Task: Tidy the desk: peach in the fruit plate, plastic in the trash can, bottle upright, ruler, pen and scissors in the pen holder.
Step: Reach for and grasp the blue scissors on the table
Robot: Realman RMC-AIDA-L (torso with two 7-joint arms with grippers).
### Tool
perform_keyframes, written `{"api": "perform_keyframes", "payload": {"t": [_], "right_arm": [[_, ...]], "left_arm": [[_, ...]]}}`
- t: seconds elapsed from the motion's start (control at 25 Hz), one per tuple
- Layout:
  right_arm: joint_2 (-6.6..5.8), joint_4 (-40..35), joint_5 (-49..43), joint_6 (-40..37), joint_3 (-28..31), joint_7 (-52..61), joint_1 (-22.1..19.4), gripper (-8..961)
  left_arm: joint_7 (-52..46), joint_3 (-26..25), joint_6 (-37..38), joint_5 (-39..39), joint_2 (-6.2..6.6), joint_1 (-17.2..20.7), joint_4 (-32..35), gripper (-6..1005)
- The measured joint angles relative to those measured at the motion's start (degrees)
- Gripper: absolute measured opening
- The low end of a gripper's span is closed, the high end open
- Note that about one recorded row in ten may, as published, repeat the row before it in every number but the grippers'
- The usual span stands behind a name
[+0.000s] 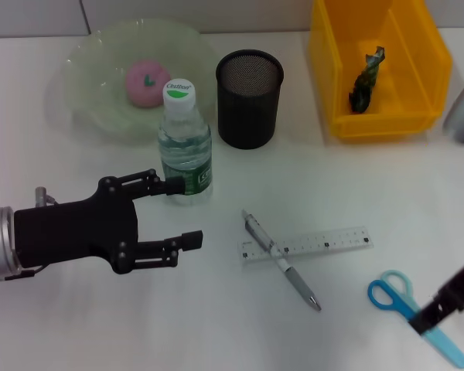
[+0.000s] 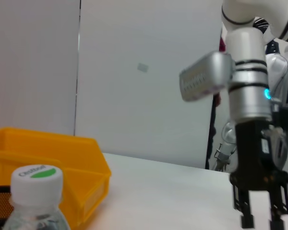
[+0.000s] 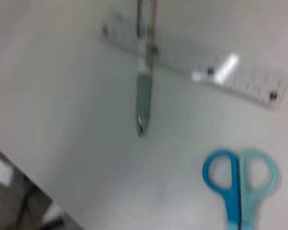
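The left gripper [image 1: 178, 212] is hovering over the left part of the desk [image 1: 77, 325], its fingers spread wide and holding nothing, one fingertip sitting just beside the base of the bottle [image 1: 185, 143]. The bottle is standing upright with its white cap on, close in front of the fruit plate [image 1: 85, 62], which is lying near the far left corner and carrying the pink peach [image 1: 145, 83]. The black mesh pen holder [image 1: 249, 98] is standing just to the right of the bottle, with nothing visible inside it. Further right, at the far edge, the yellow trash can [image 1: 348, 54] is holding the dark crumpled plastic [image 1: 366, 79]. Near the middle of the desk the pen [image 1: 281, 260] is lying diagonally across the clear ruler [image 1: 325, 243], the two touching where they cross. The blue scissors [image 1: 393, 295] are lying closed toward the near right corner, and the right gripper [image 1: 435, 310] is poised directly over their blades (its fingers are standing slightly apart in the left wrist view, and whether they are touching the scissors cannot be told).
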Motion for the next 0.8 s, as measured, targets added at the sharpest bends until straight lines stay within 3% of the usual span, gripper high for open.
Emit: {"api": "perform_keyframes", "payload": {"t": [0.8], "right_arm": [[0.05, -1.1, -6.9, 4.1, -15.7, 6.4, -0.2, 651]], "left_arm": [[1.4, -0.7, -0.7, -0.3, -0.38, -0.5, -0.5, 803]]}}
